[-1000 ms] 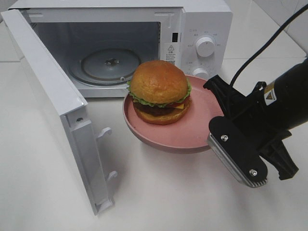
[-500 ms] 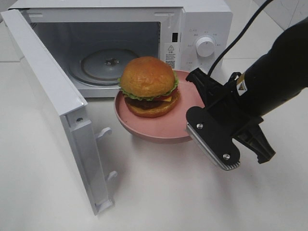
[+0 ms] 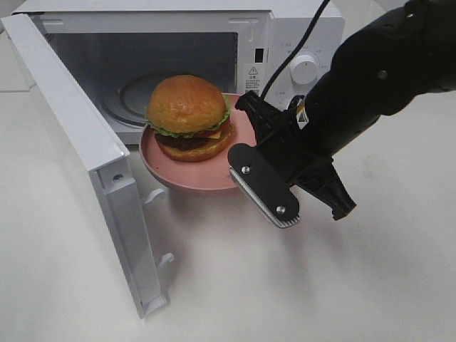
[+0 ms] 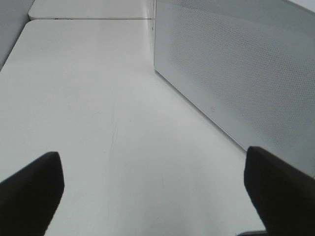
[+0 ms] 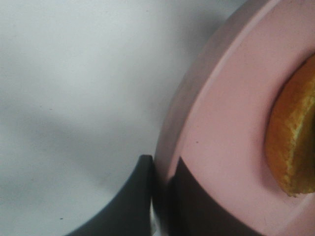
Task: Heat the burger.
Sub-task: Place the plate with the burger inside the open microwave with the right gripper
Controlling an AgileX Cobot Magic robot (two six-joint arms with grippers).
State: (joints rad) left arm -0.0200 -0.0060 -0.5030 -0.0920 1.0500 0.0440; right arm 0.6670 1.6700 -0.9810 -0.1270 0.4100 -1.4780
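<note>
Burger (image 3: 189,114) rides near the middle of a round pink plate (image 3: 174,179), and the plate hangs clear of the white table (image 3: 235,285), right at the mouth of the open microwave (image 3: 299,28). Whether its far rim has crossed the sill I cannot tell. Top bun (image 3: 187,98) is domed, glossy and golden-brown, with a slightly mottled crust. Frilly green lettuce (image 3: 165,130) pokes out all round below it. Under that sits a dark patty (image 3: 182,141) with a sliver of red at the side nearest me, then a paler bottom bun flat on the plate. Stack looks upright and level. My right gripper (image 5: 160,189) is pinched nearly closed on the plate's near rim, one finger on top and the other under the lip. From my right wrist the bun's edge shows orange and porous, apart from my fingertips with bare pink plate between. My left gripper (image 4: 155,196) is spread wide with nothing in it, over bare table beside the microwave's perforated door. Microwave door (image 3: 78,142) stands swung out on the left. Glass turntable (image 3: 132,92) shows inside the cavity behind the burger.
</note>
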